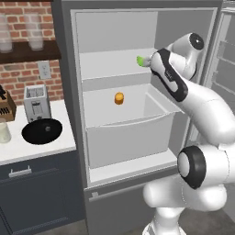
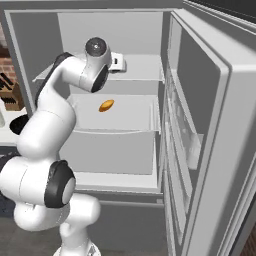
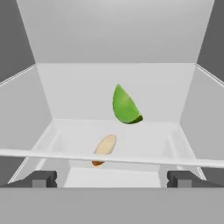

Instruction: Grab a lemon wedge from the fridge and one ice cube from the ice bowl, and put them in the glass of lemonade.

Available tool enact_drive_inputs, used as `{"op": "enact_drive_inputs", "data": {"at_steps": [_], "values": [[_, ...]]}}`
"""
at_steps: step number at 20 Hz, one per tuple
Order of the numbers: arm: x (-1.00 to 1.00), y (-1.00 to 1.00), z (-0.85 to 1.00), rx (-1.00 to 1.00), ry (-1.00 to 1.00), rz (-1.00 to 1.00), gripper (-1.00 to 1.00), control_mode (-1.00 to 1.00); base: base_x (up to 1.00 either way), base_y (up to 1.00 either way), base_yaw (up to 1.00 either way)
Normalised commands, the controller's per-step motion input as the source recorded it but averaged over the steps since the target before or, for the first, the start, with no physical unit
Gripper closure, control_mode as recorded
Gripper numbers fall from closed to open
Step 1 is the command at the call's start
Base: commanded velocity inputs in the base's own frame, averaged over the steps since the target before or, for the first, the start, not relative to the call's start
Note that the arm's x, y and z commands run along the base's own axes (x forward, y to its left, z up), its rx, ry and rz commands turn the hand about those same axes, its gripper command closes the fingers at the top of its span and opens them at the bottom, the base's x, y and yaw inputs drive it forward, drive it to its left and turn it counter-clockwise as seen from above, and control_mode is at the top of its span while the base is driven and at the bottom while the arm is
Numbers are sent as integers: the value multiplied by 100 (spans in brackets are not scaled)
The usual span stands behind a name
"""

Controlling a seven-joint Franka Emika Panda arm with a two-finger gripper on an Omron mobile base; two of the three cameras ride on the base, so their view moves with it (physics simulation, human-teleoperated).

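Hand view has the tool (image 3: 112,178) wide open, holding nothing, with the lemon wedge (image 3: 125,106) on the fridge (image 1: 137,20) shelf at 12 o'clock, so no grab yet, and the ice bowl (image 1: 41,131) on the bench (image 1: 46,149) comes later.

Gripper (image 3: 112,178) fingers (image 3: 40,178) cut off low in hand view, tips alone showing. In left base view, gripper hidden behind the arm's own wrist, and glass (image 1: 3,131) clipped by left edge. In right base view, wedge and part of bowl hidden behind arm. Fridge (image 1: 69,92) top cropped. Orange fruit (image 3: 103,148) partly behind shelf edge.
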Motion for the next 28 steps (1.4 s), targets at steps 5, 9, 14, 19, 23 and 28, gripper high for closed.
{"op": "enact_drive_inputs", "data": {"at_steps": [5,9,14,19,23,28], "values": [[40,0,-8,0,6,1,-100,-100,0,0,0],[34,0,-7,0,3,0,-100,-100,0,0,0],[29,0,-9,0,0,2,-100,-100,0,0,0],[28,0,-19,0,0,3,-100,-100,0,0,0],[31,0,-14,0,0,2,-100,-100,0,0,0],[32,0,-5,0,0,2,-100,-100,0,0,0]]}}
